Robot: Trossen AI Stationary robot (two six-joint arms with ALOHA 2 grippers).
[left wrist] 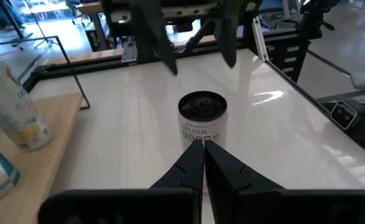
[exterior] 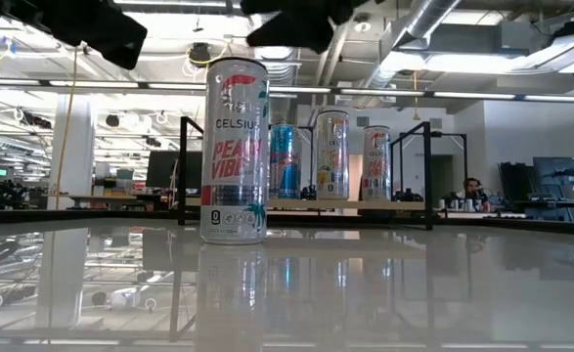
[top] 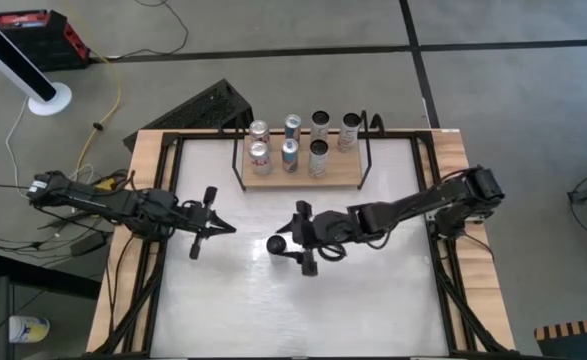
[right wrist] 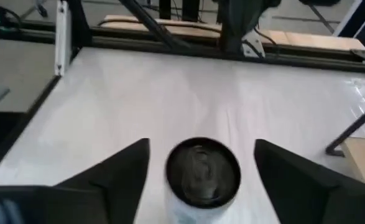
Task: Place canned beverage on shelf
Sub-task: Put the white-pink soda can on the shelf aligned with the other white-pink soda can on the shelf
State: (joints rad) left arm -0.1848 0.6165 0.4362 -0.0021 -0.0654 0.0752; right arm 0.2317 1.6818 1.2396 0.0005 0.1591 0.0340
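Observation:
A tall white Celsius can (top: 277, 244) stands upright on its base on the white tabletop; it also shows in the low view (exterior: 234, 147). My right gripper (top: 295, 241) is open and above can height. In the right wrist view (right wrist: 201, 146) its fingers stand on either side of the can's top (right wrist: 202, 171) with gaps, touching nothing. My left gripper (top: 229, 228) is shut and empty, to the can's left and pointing at it (left wrist: 202, 148). The shelf (top: 345, 178), a light-wood board in a black wire frame, stands at the far middle and holds several cans.
Several cans (top: 291, 140) stand upright across the shelf from left to right; one is near the board's right end. Black frame rails (top: 163, 200) run along the table's left and right sides. A black crate (top: 211, 104) lies beyond the far left corner.

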